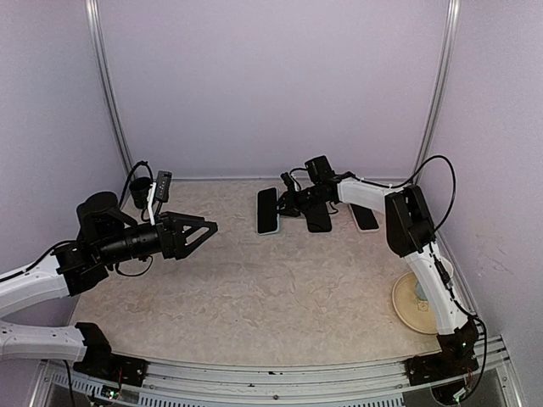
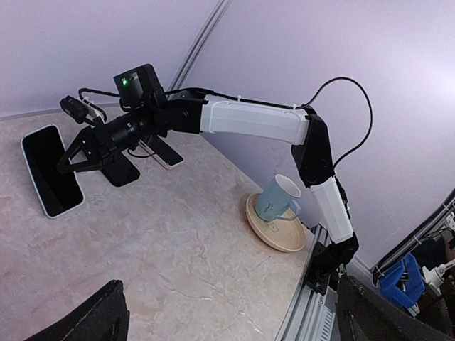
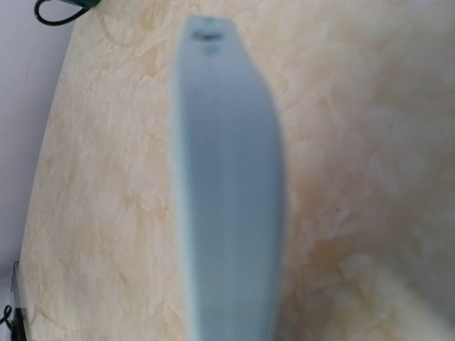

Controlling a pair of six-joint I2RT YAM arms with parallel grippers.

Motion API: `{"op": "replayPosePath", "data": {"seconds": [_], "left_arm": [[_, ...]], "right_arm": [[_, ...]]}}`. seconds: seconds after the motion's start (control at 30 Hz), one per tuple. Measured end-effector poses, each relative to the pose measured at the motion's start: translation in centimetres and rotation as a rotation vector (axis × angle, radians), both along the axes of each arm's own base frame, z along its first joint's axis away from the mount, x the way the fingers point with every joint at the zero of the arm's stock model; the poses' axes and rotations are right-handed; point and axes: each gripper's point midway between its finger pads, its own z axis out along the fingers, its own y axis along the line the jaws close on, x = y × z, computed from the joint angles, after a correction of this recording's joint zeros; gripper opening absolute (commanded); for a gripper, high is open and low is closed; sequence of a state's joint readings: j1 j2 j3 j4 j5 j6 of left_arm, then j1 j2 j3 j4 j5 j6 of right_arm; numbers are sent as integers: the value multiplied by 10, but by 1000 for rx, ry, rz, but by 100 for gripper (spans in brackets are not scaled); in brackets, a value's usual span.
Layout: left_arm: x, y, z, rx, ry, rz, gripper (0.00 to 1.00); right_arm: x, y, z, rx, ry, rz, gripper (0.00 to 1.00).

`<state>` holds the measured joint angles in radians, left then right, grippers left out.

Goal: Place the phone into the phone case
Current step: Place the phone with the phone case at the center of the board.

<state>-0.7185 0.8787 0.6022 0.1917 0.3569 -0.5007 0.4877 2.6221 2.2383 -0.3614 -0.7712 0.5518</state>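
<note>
Beige table point(image 1: 254, 297); at twelve o'clock, right claw point(image 1: 284, 203) clamps the phone case point(image 1: 268, 212) rim; left claw point(image 1: 206, 231) gapes; the phone point(image 1: 319, 221), likely slick, wants an edge grip.

The surface point(image 1: 254, 288) is lying open in the middle; the right arm point(image 1: 365, 193) is barring the back beside the phone point(image 1: 268, 210), and a plate point(image 1: 403, 309) with a mug point(image 2: 279, 197) is blocking the near right corner

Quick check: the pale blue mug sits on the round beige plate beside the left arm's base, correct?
No. The pale blue mug does sit on the round beige plate, but beside the right arm's base, not the left, as the top external view shows.
</note>
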Motion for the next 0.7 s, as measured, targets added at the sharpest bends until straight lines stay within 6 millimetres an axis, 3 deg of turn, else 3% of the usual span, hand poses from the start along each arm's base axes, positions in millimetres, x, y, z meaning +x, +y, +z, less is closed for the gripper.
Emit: {"op": "replayPosePath", "data": {"seconds": [0.7], "left_arm": [[3,1,-3,7,5,17,99]], "right_arm": [[11,-7,-17,-21,10,-36,23]]}}
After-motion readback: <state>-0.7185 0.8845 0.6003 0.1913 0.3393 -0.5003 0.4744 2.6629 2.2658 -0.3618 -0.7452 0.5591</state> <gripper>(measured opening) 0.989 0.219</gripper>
